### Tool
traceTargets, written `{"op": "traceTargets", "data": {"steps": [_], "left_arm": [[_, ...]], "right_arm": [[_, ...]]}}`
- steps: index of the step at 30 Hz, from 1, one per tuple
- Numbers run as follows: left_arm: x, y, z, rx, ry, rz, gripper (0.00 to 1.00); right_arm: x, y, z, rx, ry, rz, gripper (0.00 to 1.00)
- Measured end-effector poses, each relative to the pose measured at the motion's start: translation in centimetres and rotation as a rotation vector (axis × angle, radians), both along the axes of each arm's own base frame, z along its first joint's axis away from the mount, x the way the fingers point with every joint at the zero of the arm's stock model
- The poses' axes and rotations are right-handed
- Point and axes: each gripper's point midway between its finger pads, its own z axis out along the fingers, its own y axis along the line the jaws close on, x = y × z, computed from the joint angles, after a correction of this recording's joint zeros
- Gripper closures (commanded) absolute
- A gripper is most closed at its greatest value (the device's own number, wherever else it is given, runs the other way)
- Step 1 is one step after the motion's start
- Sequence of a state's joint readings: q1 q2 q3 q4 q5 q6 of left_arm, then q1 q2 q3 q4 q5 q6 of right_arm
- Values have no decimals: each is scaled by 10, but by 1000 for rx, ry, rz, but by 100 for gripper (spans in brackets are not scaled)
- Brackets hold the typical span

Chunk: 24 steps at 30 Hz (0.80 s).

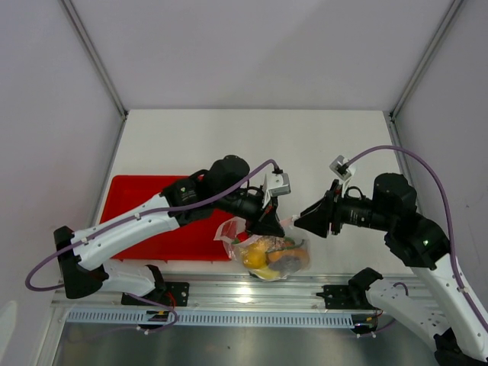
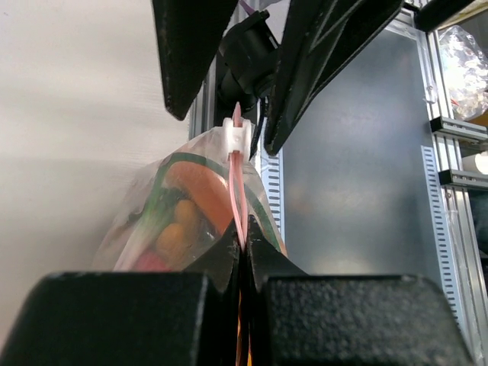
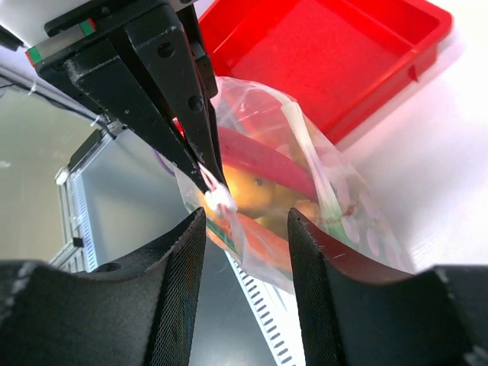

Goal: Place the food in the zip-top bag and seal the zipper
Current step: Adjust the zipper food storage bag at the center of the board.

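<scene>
Sealing is in hand: the filled zip-top bag is held at the table's near edge by the left gripper clamped on the zipper, and the white slider should next be pinched by the open-jawed right gripper.

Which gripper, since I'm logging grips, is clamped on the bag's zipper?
The left gripper: its jaws are shut on the pink zipper, while the right gripper stands open.
</scene>
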<state>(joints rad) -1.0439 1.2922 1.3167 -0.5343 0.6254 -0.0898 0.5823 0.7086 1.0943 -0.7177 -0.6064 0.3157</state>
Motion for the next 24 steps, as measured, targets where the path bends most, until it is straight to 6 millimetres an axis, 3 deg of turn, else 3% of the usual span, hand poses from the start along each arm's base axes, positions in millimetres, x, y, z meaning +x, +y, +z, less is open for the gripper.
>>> {"op": "traceTargets", "data": {"steps": [6,15,24], "left_arm": [[-3,0,8,-13,4,-17,99],[-10,1,12,-19,21,-50,99],[-12,1,10,-15,45,-73,99]], "right_arm": [[-1,10,3,18,3,67,52],[-14,20,17,78,-40,194,75],[-25,23,10,86,-21,279,73]]}}
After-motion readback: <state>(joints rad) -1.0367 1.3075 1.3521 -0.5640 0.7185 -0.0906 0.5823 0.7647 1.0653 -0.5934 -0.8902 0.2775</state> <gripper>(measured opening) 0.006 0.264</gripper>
